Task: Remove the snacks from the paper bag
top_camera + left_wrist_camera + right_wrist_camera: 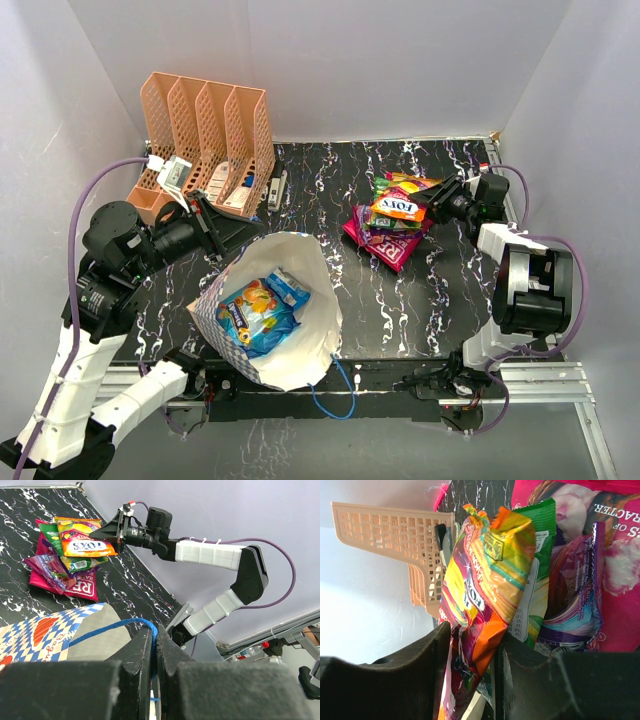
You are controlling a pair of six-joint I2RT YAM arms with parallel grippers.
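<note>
The blue-and-white checkered paper bag (300, 350) stands open at the table's front centre, with a blue pouch (258, 310) lying inside. My left gripper (250, 235) is at the bag's far rim, shut on the bag's blue cord handle (115, 626). Several pouches lie in a pile at the right: magenta (385, 248), green (50, 530) and purple (50, 567). My right gripper (440, 195) is opening around an orange-red FOX'S pouch (398, 208), which lies on top of that pile. The pouch (480, 590) sits between its fingers (420, 670).
A peach slotted file rack (205, 135) with small items stands at the back left, close behind my left arm. The bag's other cord handle (335, 395) hangs over the table's front edge. White walls enclose the table.
</note>
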